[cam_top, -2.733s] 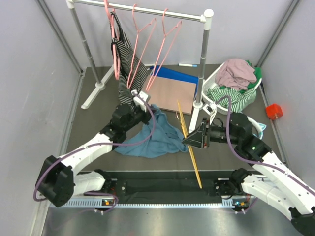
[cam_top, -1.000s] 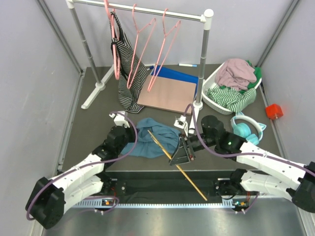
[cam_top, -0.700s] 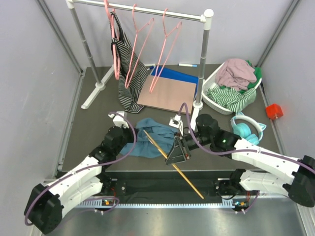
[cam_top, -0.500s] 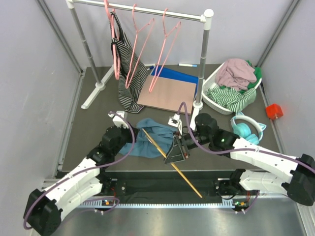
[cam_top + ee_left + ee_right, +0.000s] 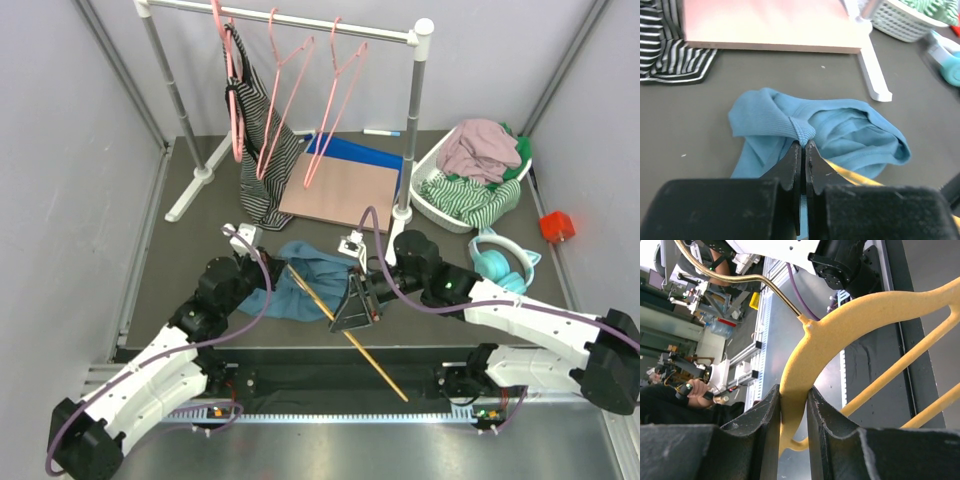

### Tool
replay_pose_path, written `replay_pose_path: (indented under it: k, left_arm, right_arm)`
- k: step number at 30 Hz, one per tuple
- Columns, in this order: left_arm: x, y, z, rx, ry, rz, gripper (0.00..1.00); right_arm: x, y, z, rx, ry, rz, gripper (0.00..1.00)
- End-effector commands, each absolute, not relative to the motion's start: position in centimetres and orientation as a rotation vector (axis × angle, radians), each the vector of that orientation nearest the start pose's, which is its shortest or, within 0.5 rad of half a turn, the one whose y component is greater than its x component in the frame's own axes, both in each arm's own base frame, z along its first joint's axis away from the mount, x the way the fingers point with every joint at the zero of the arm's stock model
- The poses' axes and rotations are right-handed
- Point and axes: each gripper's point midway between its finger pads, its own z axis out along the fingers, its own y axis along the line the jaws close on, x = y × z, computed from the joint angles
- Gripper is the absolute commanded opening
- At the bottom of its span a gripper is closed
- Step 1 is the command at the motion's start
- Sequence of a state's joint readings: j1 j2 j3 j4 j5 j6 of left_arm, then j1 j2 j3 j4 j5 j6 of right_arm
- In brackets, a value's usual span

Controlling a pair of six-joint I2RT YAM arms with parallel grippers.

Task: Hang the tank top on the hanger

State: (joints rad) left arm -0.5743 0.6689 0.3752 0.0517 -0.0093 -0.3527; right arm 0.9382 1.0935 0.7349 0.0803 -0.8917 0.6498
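The teal-blue tank top (image 5: 312, 282) lies bunched on the dark table mat. My left gripper (image 5: 266, 276) is at its left side. In the left wrist view this gripper (image 5: 803, 145) is shut on a ribbed edge of the tank top (image 5: 850, 131), pinching up a small fold. My right gripper (image 5: 360, 302) is shut on the yellow-orange hanger (image 5: 385, 354), which slants across the tank top's near right part. In the right wrist view the jaws (image 5: 793, 390) clamp the hanger's thick arm (image 5: 855, 312) below the metal hook (image 5: 740, 277).
A white clothes rack (image 5: 415, 130) with pink hangers (image 5: 290, 90) and a striped garment (image 5: 262, 150) stands at the back. A pink board (image 5: 340, 190) lies under it. A white basket (image 5: 424, 190) of clothes, teal headphones (image 5: 500, 262) and a red object (image 5: 556, 226) sit at right.
Both grippers have come down from higher up. In the last second the right gripper carried the hanger a little left over the tank top, and the left arm drew back slightly, still gripping the fabric.
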Motion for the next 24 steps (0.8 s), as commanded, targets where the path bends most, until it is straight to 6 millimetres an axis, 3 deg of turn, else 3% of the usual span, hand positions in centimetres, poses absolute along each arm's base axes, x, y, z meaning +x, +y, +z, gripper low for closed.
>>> replay_pose_path:
  k: [1, 8, 21, 24]
  left_arm:
    - [23.4, -19.2, 21.0, 0.336, 1.702, -0.762, 0.0]
    - [21.6, -20.6, 23.3, 0.444, 1.621, -0.865, 0.0]
    - [18.6, -21.5, 28.0, 0.51, 1.476, -1.023, 0.0]
    - [18.7, -21.4, 27.7, 0.508, 1.482, -1.009, 0.0]
  right_arm:
    - [5.0, 33.9, 26.4, -1.106, 1.801, 1.864, 0.0]
    - [5.1, 34.2, 26.2, -1.118, 1.773, 1.868, 0.0]
    - [5.3, 34.3, 26.2, -1.135, 1.747, 1.849, 0.0]
    - [5.3, 34.3, 26.3, -1.133, 1.736, 1.848, 0.0]
